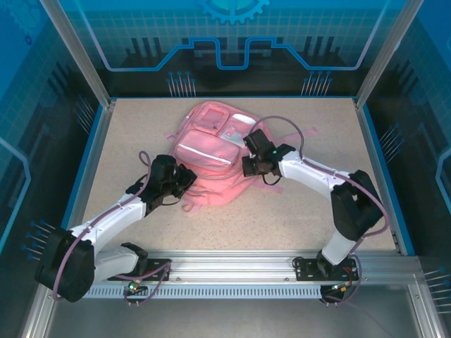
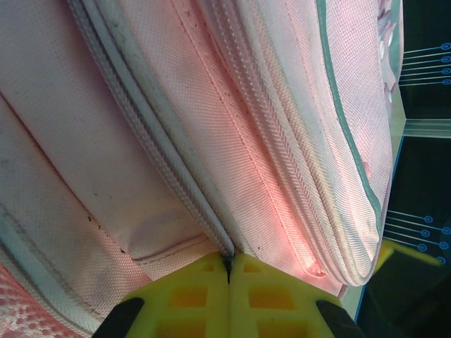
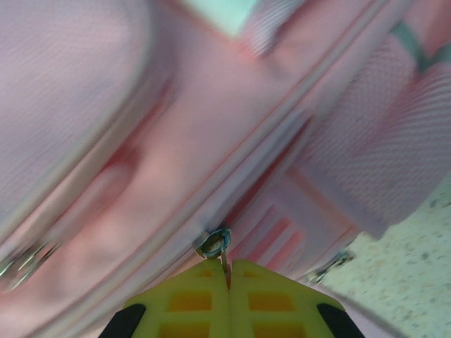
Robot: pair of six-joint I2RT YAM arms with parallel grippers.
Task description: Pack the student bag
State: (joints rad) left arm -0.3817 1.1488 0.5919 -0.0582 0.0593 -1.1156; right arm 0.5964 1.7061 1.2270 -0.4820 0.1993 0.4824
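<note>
Where it lies flat on the speckled beige bench (image 1: 303, 225), midway between the left and right edges and closer to the far edge than the near one, the pink soft fabric backpack (image 1: 211, 184) shows a pale silver-white patch (image 1: 201, 151) across its front pocket; at the bag's near-left side the left gripper (image 2: 227, 264) has its yellow fingers pressed together against a seam, just where a white piping cord (image 2: 141, 120) runs down to the tips, and whether any cloth is caught between them cannot be told; on the bag's right side the right gripper (image 3: 227, 267) is likewise closed tight, pinching the thin tab of a small metal zip pull (image 3: 213, 243) on a zip line.
</note>
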